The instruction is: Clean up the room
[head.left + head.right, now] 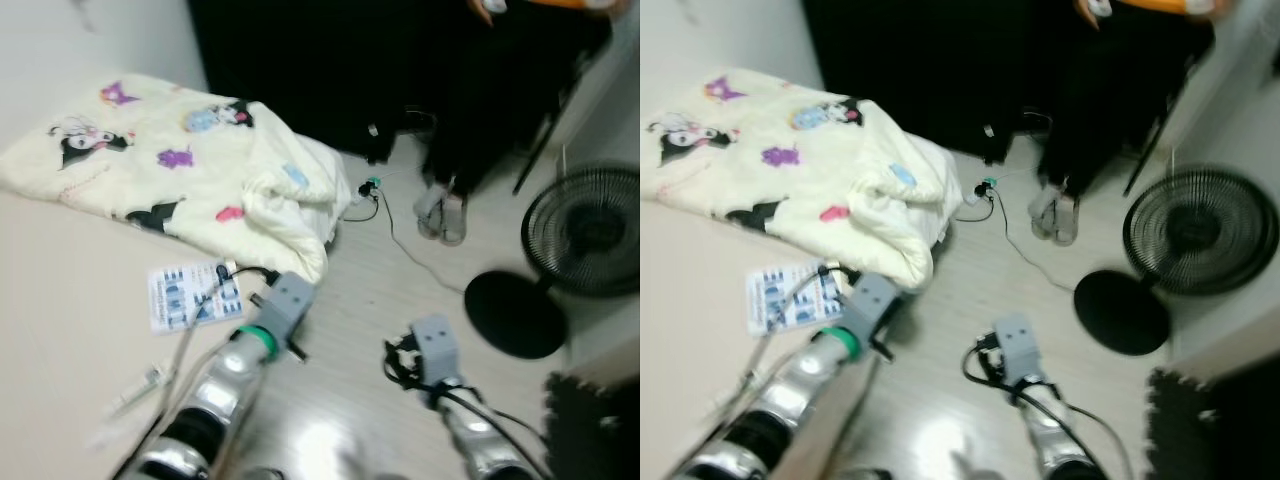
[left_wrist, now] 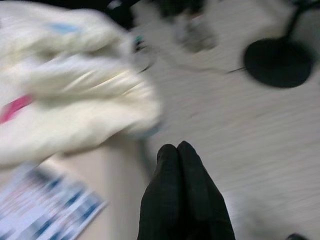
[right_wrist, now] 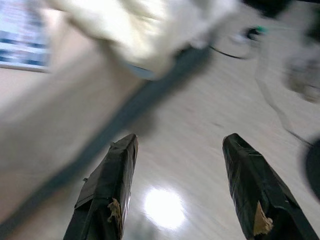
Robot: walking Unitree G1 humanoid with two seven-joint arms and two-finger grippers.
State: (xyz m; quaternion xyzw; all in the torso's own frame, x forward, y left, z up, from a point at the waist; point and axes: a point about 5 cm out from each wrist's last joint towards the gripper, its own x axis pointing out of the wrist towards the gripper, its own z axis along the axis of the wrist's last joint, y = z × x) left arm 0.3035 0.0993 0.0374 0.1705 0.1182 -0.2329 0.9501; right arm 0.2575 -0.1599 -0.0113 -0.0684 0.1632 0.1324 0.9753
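A beige bed (image 1: 60,330) takes up the robot's left side, its edge running beside the pale wooden floor (image 1: 400,290). On the bed lies a crumpled cream blanket (image 1: 170,160) printed with cartoon figures, its corner hanging over the edge. Near it lie a blue-and-white leaflet (image 1: 190,293) and, closer to the robot, a small clear wrapper (image 1: 135,390). On the floor stand a black fan (image 1: 560,260) on its round base, a thin cable (image 1: 400,240) and a pair of grey slippers (image 1: 442,212).

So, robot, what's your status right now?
Left gripper shut, empty. Right gripper open, empty. Blanket rumpled on bed. Fan, cable on floor ahead.
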